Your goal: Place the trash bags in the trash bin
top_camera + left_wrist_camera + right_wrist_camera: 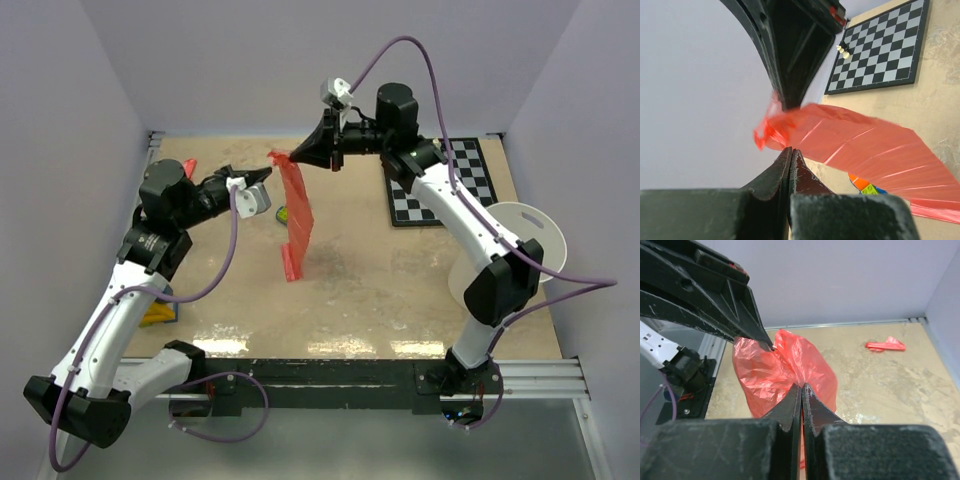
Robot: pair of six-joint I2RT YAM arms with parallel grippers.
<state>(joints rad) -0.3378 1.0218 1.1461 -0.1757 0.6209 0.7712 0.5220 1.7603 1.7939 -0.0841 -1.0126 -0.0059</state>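
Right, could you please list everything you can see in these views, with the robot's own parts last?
trash bag: one, translucent red, hanging over the middle of the table
trash bin: one, white, standing upright at the right edge
checkerboard: one, black and white, far right
chess pieces: two or three, pale, at the checkerboard's edge
small red piece: one, red, far left corner
yellow object: one, near left, partly hidden by the left arm
multicoloured object: one, orange, green and blue, behind the bag
table: one, beige
left gripper: black, shut, tip at the bag's top; grip unclear
right gripper: black, shut on the bag's top
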